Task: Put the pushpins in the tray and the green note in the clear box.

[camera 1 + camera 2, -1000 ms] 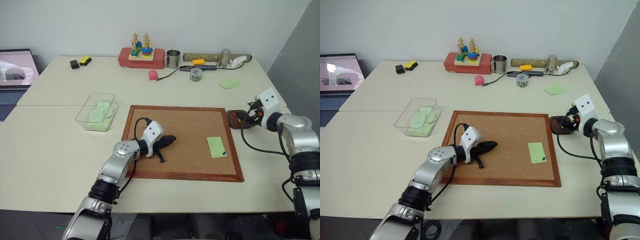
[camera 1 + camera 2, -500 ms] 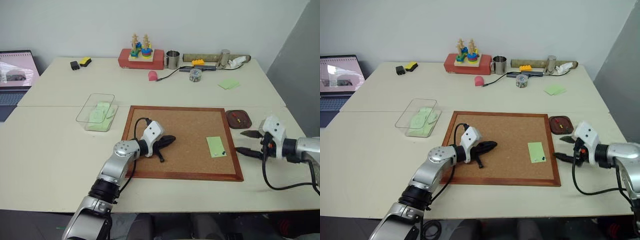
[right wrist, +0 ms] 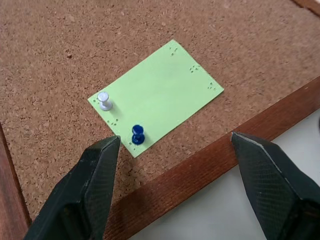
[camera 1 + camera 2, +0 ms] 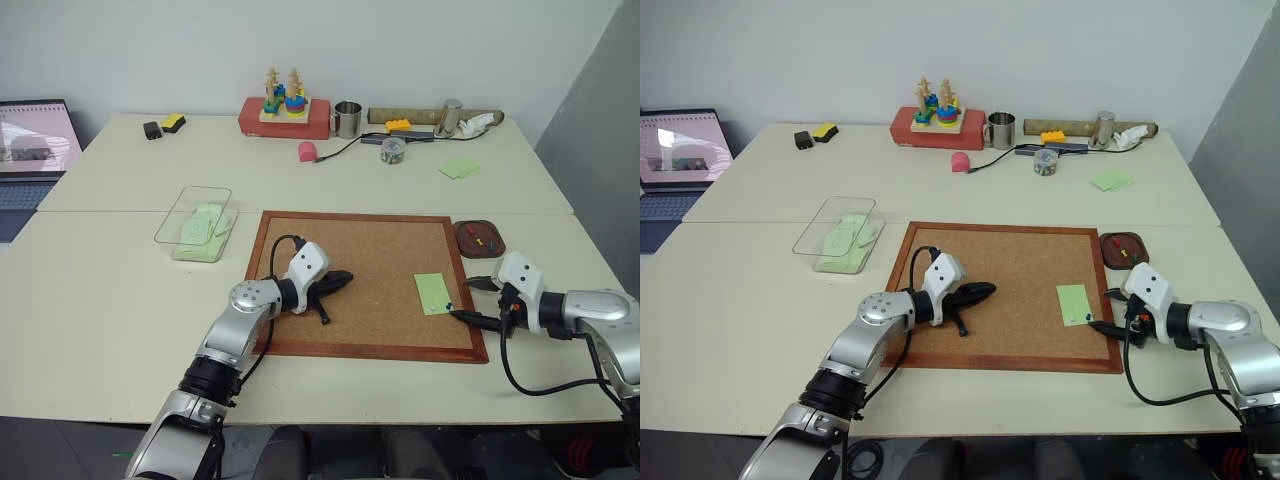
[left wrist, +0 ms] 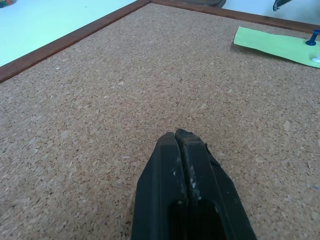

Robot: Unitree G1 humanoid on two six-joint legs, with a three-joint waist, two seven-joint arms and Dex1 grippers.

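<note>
No readable text, label, brand, number or sign showing anywhere. Open laptop screen [image 4: 30,130] at tabletop's far left corner displaying picture only, no legible words. Pale green paper note [image 3: 156,95] on corkboard carrying tiny pin-hole dots, no writing. White pincer housings appearing unmarked.

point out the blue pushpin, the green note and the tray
blue pushpin [image 3: 137,135], right wrist view, on its head
green note [image 3: 160,92], right wrist view, middle of the paper
tray [image 4: 466,240], left eye view, bare inner part beside its rim
</note>
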